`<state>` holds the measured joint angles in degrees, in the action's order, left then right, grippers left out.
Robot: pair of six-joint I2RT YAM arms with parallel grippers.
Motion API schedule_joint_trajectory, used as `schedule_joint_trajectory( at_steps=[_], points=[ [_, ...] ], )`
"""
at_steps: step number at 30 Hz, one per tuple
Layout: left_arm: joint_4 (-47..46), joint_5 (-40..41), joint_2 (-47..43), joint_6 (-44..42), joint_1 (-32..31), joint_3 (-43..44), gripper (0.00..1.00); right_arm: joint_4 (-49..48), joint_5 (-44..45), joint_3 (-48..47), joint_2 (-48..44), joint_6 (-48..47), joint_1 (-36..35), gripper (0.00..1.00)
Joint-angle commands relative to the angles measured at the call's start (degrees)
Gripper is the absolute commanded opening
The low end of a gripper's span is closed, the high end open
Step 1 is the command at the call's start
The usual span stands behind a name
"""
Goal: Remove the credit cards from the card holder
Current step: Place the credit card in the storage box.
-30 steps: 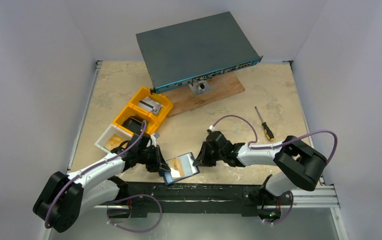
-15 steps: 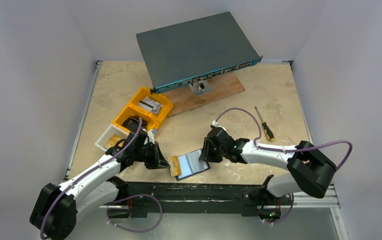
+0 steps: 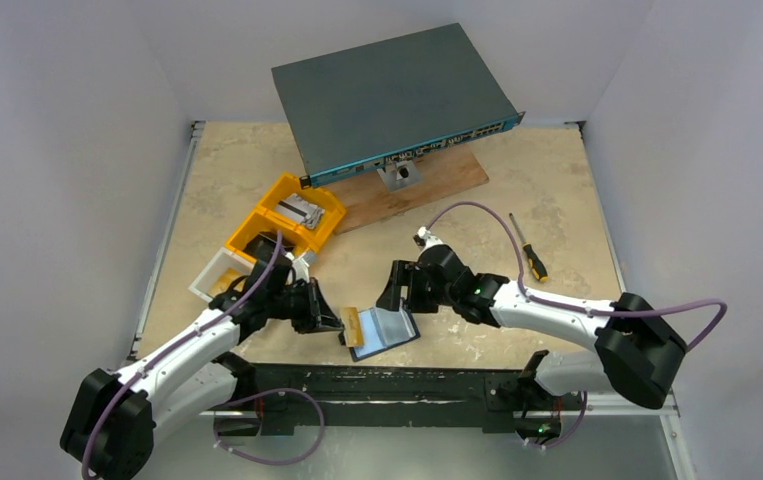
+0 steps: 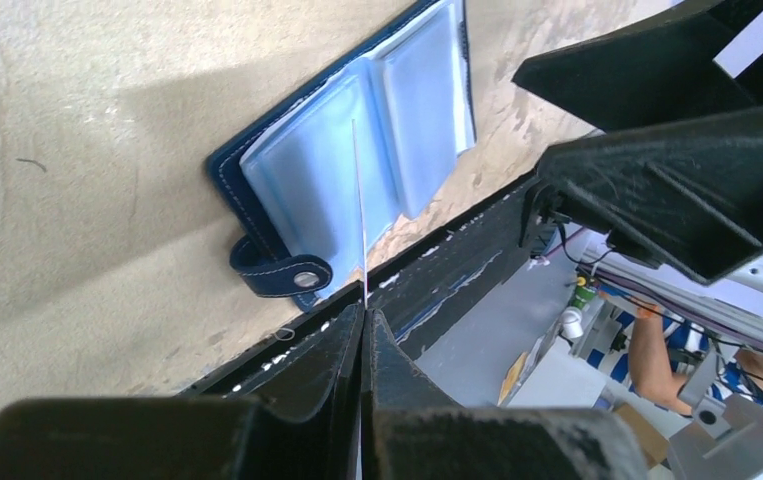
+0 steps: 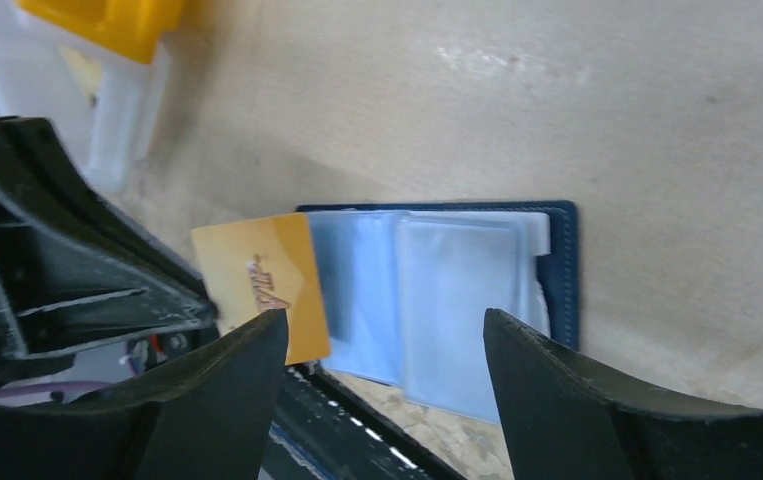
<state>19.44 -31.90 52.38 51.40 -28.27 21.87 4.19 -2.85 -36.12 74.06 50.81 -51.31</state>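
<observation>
The card holder (image 3: 389, 330) lies open on the table near the front edge, dark navy with pale clear sleeves (image 5: 427, 300) facing up. Its tab with the stud (image 4: 282, 275) points toward the front rail. My left gripper (image 3: 334, 322) is shut on one of the credit cards (image 3: 353, 326), orange-yellow (image 5: 257, 280), at the holder's left side. In the left wrist view that card (image 4: 360, 220) shows edge-on, leaving the left gripper (image 4: 365, 312). Its far end overlaps the left sleeve; I cannot tell whether it is still inside. My right gripper (image 3: 397, 295) hangs open just above the holder, empty (image 5: 387, 335).
Two yellow bins (image 3: 287, 225) and a white bin (image 3: 219, 278) stand behind my left arm. A grey network switch (image 3: 392, 95) rests on a wooden board (image 3: 427, 185) at the back. A screwdriver (image 3: 529, 250) lies at the right. The black front rail (image 3: 407, 380) runs just beside the holder.
The right gripper opened, let go of the holder and drew back; the holder now lies flat on the table. The left gripper lifted the orange card a little.
</observation>
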Motion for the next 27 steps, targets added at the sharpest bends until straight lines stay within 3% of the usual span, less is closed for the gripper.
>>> schedule_joint_trajectory(
  at_steps=[1, 12, 19, 25, 27],
  points=[
    [-4.9, -3.5, -0.7, 2.1, 0.8, 2.0, 0.0, -9.7, -5.5, 0.7, -0.3, -0.9, 0.2, 0.73],
    [-15.2, -9.5, -3.9, 10.4, 3.3, 1.7, 0.0, -27.9, -12.5, 8.0, -3.0, 5.1, 0.4, 0.79],
    [-21.2, -12.0, -4.0, 15.1, 3.8, 2.7, 0.0, -43.8, -16.8, 14.0, -5.4, 14.2, 3.8, 0.81],
    [-24.8, -13.2, -3.8, 17.6, 4.1, 3.0, 0.0, -49.9, -19.7, 14.8, -3.1, 17.8, 4.6, 0.78],
    [-25.3, -13.5, -3.7, 17.8, 4.2, 3.1, 0.0, -53.2, -20.6, 15.8, -2.1, 19.8, 4.8, 0.7]
  ],
)
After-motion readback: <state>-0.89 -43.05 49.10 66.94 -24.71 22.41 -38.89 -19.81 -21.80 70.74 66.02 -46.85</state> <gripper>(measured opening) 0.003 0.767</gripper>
